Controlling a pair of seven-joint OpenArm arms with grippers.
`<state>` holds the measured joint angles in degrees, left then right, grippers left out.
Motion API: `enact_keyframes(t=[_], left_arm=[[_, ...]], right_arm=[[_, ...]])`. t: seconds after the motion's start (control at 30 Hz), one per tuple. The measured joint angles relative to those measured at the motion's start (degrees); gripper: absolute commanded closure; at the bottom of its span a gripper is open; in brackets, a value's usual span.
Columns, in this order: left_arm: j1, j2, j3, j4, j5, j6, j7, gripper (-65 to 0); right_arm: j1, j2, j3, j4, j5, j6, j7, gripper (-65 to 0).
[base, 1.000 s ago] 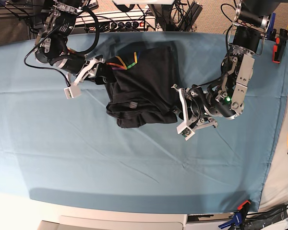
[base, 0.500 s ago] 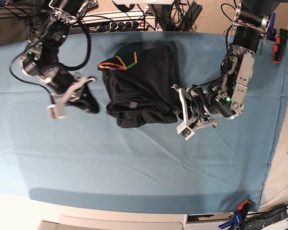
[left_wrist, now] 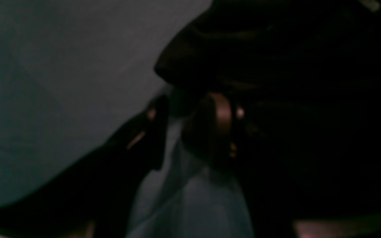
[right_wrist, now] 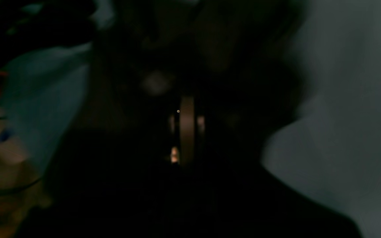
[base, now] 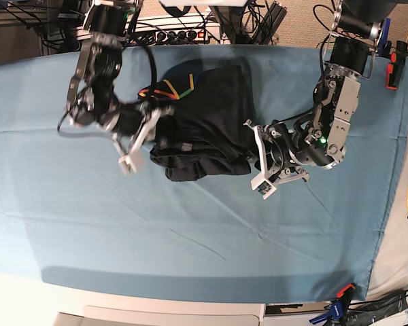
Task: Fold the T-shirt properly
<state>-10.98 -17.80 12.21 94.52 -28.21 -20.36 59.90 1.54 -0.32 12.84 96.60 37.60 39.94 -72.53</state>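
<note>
Taking the shirt [base: 204, 122] as the landmark: the teal cloth [base: 190, 231] nearer the camera than it lies bare and wide, open for passage. The right gripper [base: 149, 132] crowds its one flank, the left gripper [base: 258, 163] the opposite one. Beyond its far edge, a power strip [base: 173, 32] and cables [base: 258, 17] line the table.

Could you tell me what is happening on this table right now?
A two-armed robot is folding a dark T-shirt that lies bunched on a teal cloth sheet. The right gripper is shut at the shirt's edge just below the rainbow-striped collar; whether it pinches fabric is unclear. The left gripper sits at the opposite edge, jaws partly apart. The fold looks unfinished.
</note>
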Motion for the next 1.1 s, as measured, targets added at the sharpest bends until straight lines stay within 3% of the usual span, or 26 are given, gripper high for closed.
enact_keyframes(t=[0.13, 0.23, 0.37, 0.43, 0.5, 0.53, 0.6, 0.73, 0.9, 1.1], left_arm=[[0.0, 0.0, 0.0, 0.0, 0.1, 0.0, 0.0, -21.9], [0.0, 0.0, 0.0, 0.0, 0.1, 0.0, 0.0, -21.9], [0.0, 0.0, 0.0, 0.0, 0.1, 0.0, 0.0, -21.9], [0.0, 0.0, 0.0, 0.0, 3.3, -0.3, -0.3, -16.0], [-0.2, 0.2, -1.9, 0.0, 6.8, 1.8, -0.3, -1.4], [-0.5, 0.1, -3.7, 0.0, 6.9, 3.4, -0.2, 0.0], [-1.9, -1.1, -8.4, 0.3, 6.1, 5.9, 0.1, 0.0], [-1.2, -6.8, -20.6, 3.5, -3.0, 3.9, 3.8, 0.0], [6.1, -11.5, -33.4, 6.3, -8.2, 2.8, 5.6, 0.0], [20.8, -13.4, -44.3, 14.2, -12.4, 1.2, 6.8, 0.0]], right_arm=[[3.1, 0.0, 0.0, -0.3, -10.6, 0.1, 8.3, 0.0], [6.1, 0.2, 0.1, -3.4, -16.8, -1.3, 11.3, 0.0], [10.3, 2.5, 0.1, -10.3, -18.2, -4.0, 11.8, 0.0], [11.2, 4.1, 0.1, -11.2, -18.2, -4.1, 11.3, 0.0], [11.9, 5.9, 0.9, -10.1, -14.2, -4.2, 8.1, 0.0], [12.4, 6.8, 1.9, -8.8, -11.9, -4.1, 5.8, 0.0], [12.8, 8.6, 4.9, -5.5, -7.0, -4.2, 2.9, 0.0], [9.1, 11.5, 13.3, -1.6, 0.8, -4.2, 0.2, 0.0], [-0.3, 14.5, 23.9, 0.5, 10.8, -2.8, -3.3, 0.0], [-14.6, 18.5, 33.2, 9.7, 16.5, -2.1, -5.1, 0.0]])
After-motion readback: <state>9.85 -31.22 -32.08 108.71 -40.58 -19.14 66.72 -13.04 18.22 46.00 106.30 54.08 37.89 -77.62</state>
